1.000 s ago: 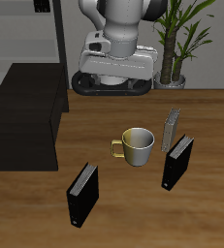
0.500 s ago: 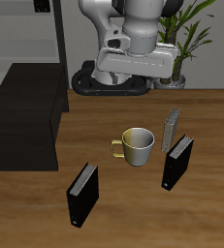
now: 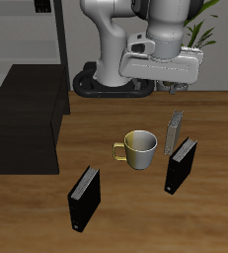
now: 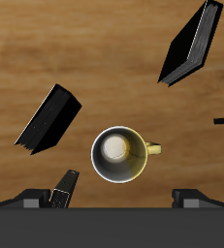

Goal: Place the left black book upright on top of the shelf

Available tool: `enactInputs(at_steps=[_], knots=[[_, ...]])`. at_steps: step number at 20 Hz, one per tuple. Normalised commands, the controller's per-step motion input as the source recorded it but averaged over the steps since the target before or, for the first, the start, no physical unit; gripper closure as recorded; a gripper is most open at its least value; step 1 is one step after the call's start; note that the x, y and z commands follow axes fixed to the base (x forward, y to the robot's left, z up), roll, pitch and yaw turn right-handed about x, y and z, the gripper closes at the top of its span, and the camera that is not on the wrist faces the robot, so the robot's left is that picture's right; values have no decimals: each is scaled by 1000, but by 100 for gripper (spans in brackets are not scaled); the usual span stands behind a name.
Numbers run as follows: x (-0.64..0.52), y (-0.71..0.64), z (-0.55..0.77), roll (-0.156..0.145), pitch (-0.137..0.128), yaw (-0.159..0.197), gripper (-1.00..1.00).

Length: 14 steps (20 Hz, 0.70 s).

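The right black book stands upright near the table's front, beside the mug; it also shows in the wrist view. The shelf, a low black cabinet with a flat top, stands at the far side of the table from that book. My gripper hangs high above the table, behind the mug and roughly over the thin grey book, well above the right black book. Its fingers are spread wide and hold nothing.
A cream mug stands mid-table. A thin grey book stands just behind the right black book. The other black book stands nearer the front edge, in front of the shelf. A potted plant and a grey rack are at the back.
My gripper has moved sideways, away from the shelf, from above the table's middle to above the grey book. Books and mug have not moved.
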Motion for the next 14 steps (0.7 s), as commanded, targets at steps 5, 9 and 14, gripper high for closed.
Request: enactInputs(at_steps=[5,9,14], knots=[[156,341,-27,13,-24,-25,-100],[73,211,-54,12,-7,-3,-100],[144,264,-125,20,0,-5,-100]])
